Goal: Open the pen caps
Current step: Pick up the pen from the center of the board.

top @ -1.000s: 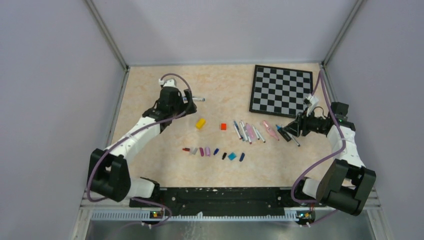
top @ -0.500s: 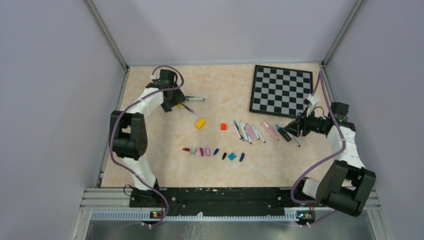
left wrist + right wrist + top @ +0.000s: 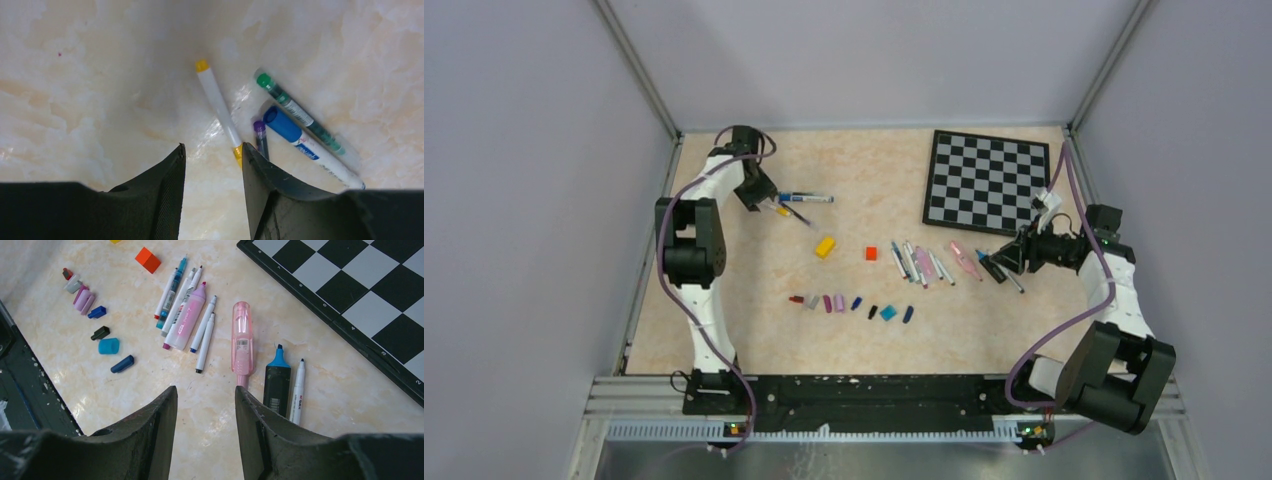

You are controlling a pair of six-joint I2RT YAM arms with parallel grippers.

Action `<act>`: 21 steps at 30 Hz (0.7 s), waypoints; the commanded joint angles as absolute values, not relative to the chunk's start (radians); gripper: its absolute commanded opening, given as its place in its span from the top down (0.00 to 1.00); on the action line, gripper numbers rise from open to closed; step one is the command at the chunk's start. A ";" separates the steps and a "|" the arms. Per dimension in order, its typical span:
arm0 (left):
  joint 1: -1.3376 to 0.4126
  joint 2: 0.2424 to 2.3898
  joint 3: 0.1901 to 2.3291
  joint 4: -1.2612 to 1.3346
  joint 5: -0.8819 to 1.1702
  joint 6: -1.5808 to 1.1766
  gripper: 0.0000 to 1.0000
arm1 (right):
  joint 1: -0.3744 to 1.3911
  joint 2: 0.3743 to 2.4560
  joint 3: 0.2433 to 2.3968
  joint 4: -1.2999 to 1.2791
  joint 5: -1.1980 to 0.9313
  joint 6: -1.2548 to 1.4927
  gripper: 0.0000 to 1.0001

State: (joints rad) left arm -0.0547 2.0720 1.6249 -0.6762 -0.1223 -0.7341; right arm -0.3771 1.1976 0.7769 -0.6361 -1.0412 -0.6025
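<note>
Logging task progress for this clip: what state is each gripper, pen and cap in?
Left gripper: open, empty.
Right gripper: open, empty.
Blue-capped white marker: cap on, lying flat.
Green-capped slim pen: cap on, lying flat.
Black highlighter with blue tip: uncapped, tip exposed.
Cyan plastic cap: off its pen, lying loose.
Dark blue plastic cap: off, lying loose.

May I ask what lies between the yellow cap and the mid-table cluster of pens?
Only a small red cube, apart from the yellow cap and the pens; the top external view shows it.
</note>
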 commanded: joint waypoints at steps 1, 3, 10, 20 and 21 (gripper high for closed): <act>-0.056 2.155 1.773 -0.793 -0.138 -0.714 0.51 | -0.385 1.168 0.776 -0.624 -1.063 -0.626 0.55; -0.057 2.185 1.815 -0.824 -0.136 -0.711 0.51 | -0.386 1.168 0.776 -0.624 -1.063 -0.625 0.55; -0.056 2.234 1.871 -0.881 -0.123 -0.721 0.53 | -0.385 1.168 0.775 -0.621 -1.063 -0.622 0.55; -0.057 2.289 1.930 -0.990 -0.167 -0.711 0.61 | -0.386 1.164 0.775 -0.619 -1.063 -0.619 0.55; -0.057 2.292 1.927 -0.994 -0.173 -0.704 0.63 | -0.385 1.164 0.775 -0.619 -1.063 -0.618 0.55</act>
State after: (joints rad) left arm -0.0551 2.2669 1.8908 -0.9241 -0.1322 -0.7261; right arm -0.3771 1.1976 0.7769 -0.6357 -1.0412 -0.6025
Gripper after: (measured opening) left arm 0.394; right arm 0.452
